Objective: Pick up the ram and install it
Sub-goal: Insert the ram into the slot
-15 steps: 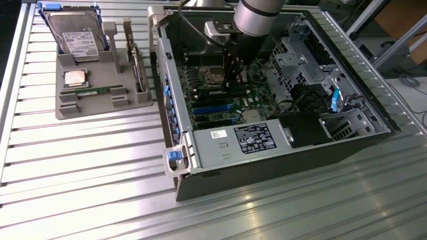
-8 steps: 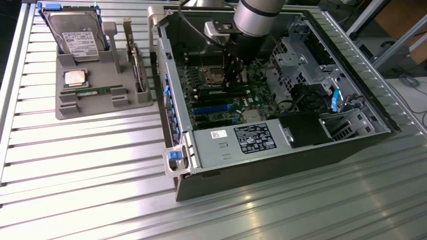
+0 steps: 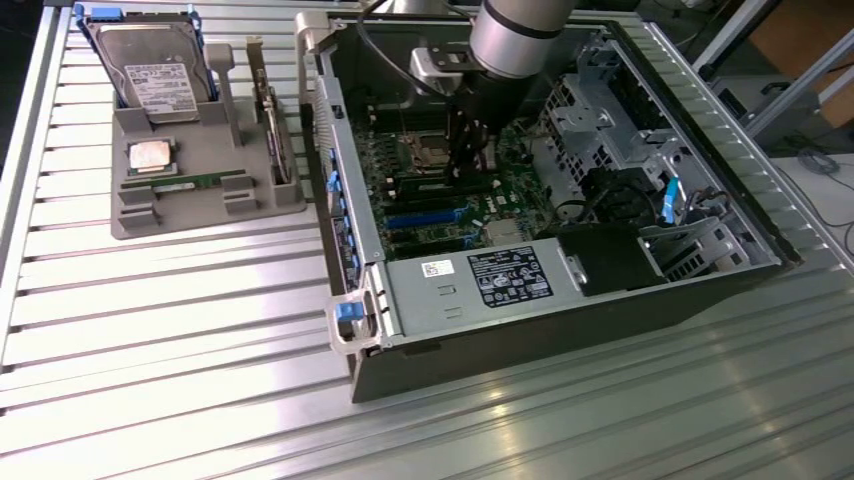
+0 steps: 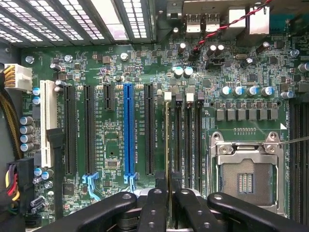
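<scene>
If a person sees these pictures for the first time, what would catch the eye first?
Probably the open computer case in the middle of the ribbed table, with the arm reaching down into it. Next, the gripper holding the ram edge-on over the memory slots, beside the empty processor socket.

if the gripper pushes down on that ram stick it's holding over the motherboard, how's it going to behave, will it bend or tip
The ram is probably stiff along its length but fragile: it looks like a thin board seen edge-on. It seems light, since the gripper holds it by one narrow edge. Standing upright over the memory slots, it could tip sideways if pushed off-centre.
</scene>
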`<move>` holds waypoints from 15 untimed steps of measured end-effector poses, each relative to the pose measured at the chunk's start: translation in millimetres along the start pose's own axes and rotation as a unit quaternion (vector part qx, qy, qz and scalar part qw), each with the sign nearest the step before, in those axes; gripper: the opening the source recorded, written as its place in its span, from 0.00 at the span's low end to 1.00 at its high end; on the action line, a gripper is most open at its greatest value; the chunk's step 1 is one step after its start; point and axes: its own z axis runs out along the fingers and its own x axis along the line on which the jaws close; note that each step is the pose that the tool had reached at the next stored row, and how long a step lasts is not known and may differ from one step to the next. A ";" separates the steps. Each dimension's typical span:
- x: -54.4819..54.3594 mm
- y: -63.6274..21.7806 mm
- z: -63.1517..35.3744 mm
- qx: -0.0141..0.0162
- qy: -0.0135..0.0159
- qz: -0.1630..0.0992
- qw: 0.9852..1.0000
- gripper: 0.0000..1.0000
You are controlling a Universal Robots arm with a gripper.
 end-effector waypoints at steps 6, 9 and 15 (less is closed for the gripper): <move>-4.0 -4.4 -0.5 0.000 0.000 0.000 1.000 0.13; -3.5 -4.3 -0.4 0.000 0.000 0.000 1.000 0.13; -1.4 -4.8 -0.3 0.000 0.000 0.000 1.000 0.13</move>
